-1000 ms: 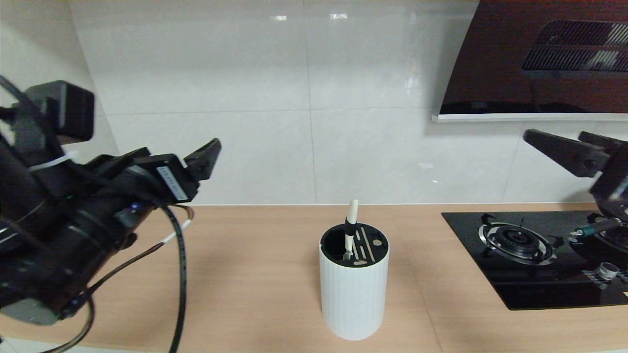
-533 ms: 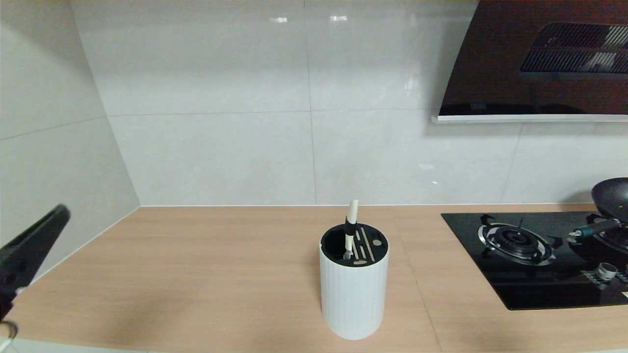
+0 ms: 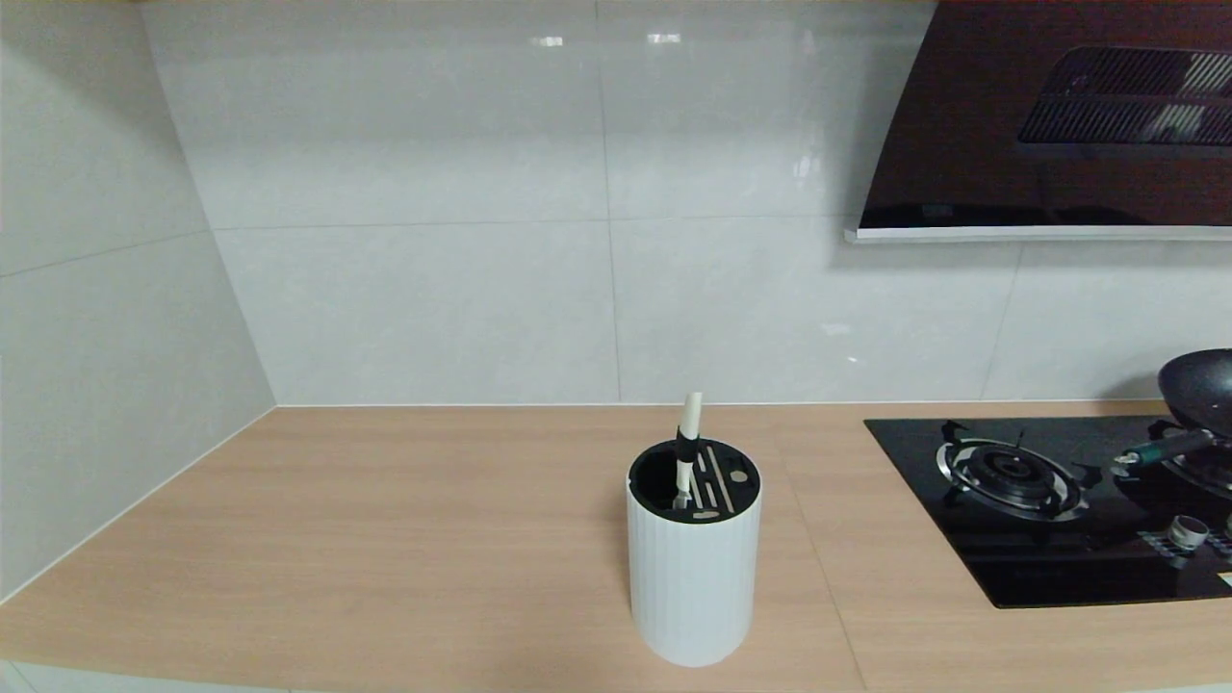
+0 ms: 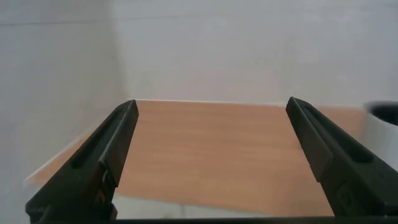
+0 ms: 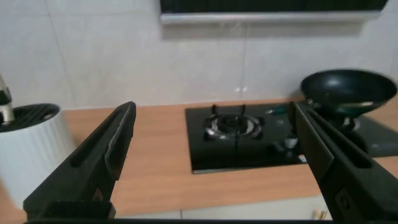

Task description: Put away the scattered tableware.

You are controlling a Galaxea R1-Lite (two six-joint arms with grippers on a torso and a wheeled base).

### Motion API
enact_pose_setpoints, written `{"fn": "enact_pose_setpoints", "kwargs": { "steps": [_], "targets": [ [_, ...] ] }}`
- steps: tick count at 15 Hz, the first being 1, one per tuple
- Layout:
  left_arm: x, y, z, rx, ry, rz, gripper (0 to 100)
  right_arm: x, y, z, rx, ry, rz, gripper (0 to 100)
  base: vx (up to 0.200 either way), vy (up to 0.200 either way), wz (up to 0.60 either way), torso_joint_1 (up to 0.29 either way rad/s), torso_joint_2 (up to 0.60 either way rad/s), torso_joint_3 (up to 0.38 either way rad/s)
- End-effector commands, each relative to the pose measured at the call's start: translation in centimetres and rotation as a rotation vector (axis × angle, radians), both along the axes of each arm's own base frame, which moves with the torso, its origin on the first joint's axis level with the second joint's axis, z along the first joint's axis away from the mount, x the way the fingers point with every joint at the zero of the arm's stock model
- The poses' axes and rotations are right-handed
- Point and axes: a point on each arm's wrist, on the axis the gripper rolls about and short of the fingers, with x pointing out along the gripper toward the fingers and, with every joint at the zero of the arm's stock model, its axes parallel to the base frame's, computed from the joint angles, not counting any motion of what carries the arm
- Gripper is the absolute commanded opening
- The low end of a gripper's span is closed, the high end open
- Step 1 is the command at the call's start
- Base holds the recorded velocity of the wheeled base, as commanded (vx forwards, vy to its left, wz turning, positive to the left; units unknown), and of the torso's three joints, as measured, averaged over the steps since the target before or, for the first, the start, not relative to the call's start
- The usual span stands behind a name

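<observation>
Broadly, a pale tiled wall [image 3: 414, 289] backs a light wooden surface [image 3: 433, 539], which runs from the corner on the robot's left to a black gas hob [image 3: 1049, 558] set into it on the right. A dark range hood [image 3: 1049, 125] hangs on the wall above the hob.

The left hand [image 4: 211, 106] is held level above the surface, facing across bare wood toward the wall corner. Its two black fingers [image 4: 112, 155] are spread wide with nothing between them. The right hand [image 5: 212, 109] is held at about the same level near the front edge of the surface, facing the hob and the wall behind it. It too is spread wide and holds nothing.

A white ribbed holder [image 3: 691, 577] with a black slotted top stands upright on the surface, just left of the hob and well apart from both hands. A dark pan [image 3: 1198, 380] sits on the hob's right burner, its green handle pointing left. One utensil [image 3: 688, 433] with a cream handle and a black band stands in the holder's round opening, leaning slightly. A small metal knob [image 3: 1188, 527] sits near the middle of the hob's front.
</observation>
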Motion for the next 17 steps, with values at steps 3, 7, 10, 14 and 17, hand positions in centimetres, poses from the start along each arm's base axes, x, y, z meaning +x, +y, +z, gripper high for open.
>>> {"fn": "enact_pose_setpoints", "kwargs": {
  "steps": [3,7,10,14,17],
  "targets": [
    [-0.1,-0.5,-5.0,0.046,0.027,0.098,100,1.4,0.0,-4.0,0.004,0.051,-0.044,100,0.0,0.0,0.0,0.0,0.0,0.0],
    [0.9,-0.8,-8.2,-0.029,0.17,-0.079,100,2.4,0.1,-6.5,0.051,0.102,0.025,100,0.0,0.0,0.0,0.0,0.0,0.0],
    [0.9,-1.1,-8.3,-0.033,0.185,-0.221,100,2.4,0.3,-7.0,0.044,0.151,0.093,100,0.0,0.0,0.0,0.0,0.0,0.0],
    [0.9,-1.3,-8.5,0.064,0.211,-0.273,100,2.4,0.3,-7.0,0.051,0.149,0.093,100,0.0,0.0,0.0,0.0,0.0,0.0],
    [0.9,-1.3,-8.5,0.062,0.211,-0.273,100,2.4,0.3,-7.0,0.048,0.149,0.095,100,0.0,0.0,0.0,0.0,0.0,0.0]
  ]
}}
